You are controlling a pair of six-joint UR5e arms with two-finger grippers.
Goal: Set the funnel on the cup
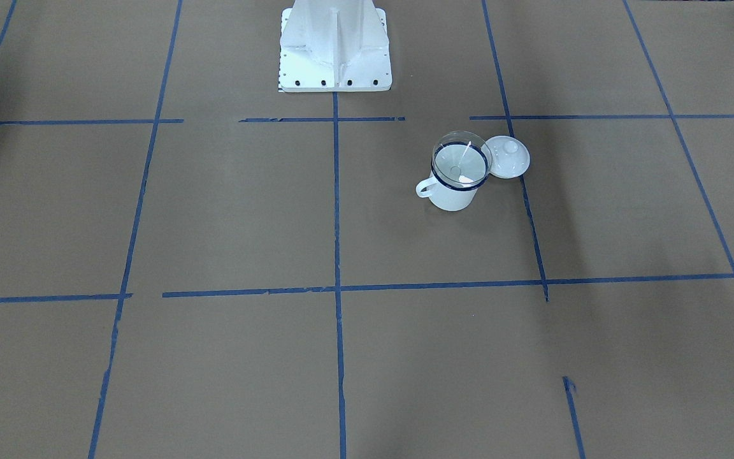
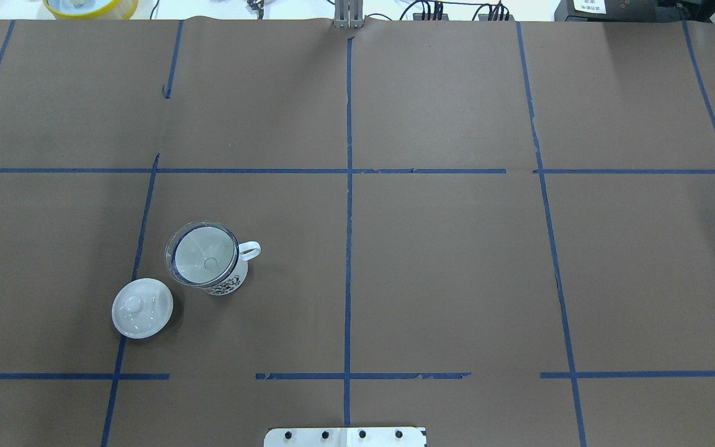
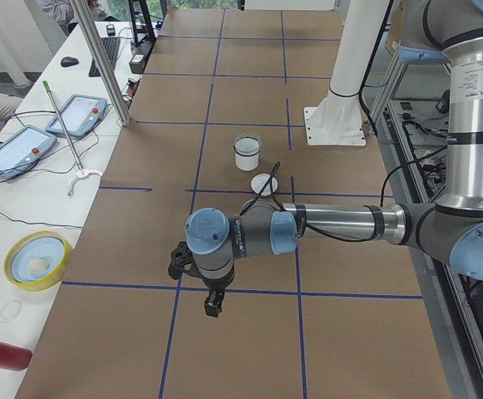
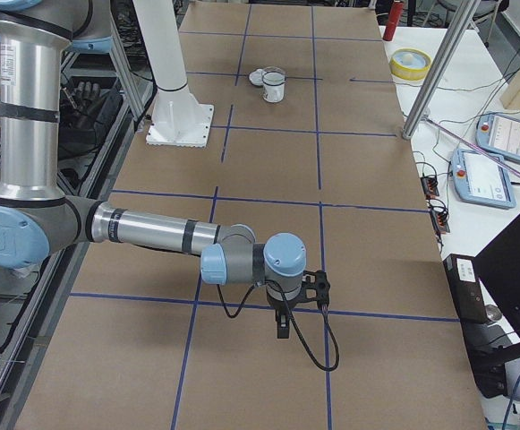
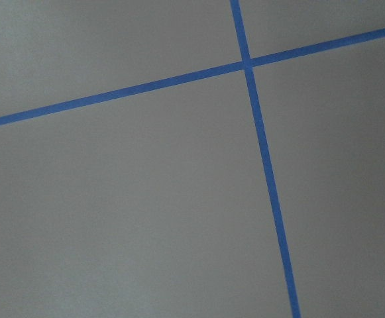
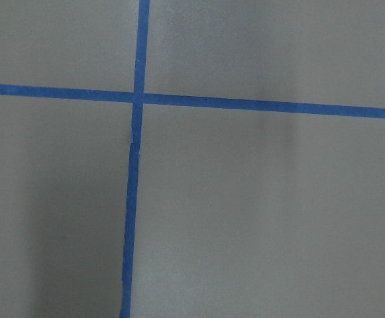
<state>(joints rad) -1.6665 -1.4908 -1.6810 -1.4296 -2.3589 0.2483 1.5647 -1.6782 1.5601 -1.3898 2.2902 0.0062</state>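
While the clear funnel (image 2: pixel 201 253), likely light, slippery and best held by its rim, sits on the cup (image 2: pixel 228 285), I cannot tell if the left gripper (image 3: pixel 212 306) or right gripper (image 4: pixel 283 328) is open.

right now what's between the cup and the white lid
Nothing but a narrow strip of bare brown paper, seen in the overhead view: the cup, with the funnel seated on it, and the lid stand apart.

I count one funnel (image 2: pixel 199 248), one cup (image 2: pixel 228 286) and one round white lid (image 2: pixel 142 308) on the table (image 2: pixel 457 261). Arms: two, namely one left arm (image 3: pixel 341 224) and one right arm (image 4: pixel 152 233). Side bench (image 3: pixel 25 208): two control tablets (image 3: pixel 76 115) and one yellow dish (image 3: pixel 36 259).
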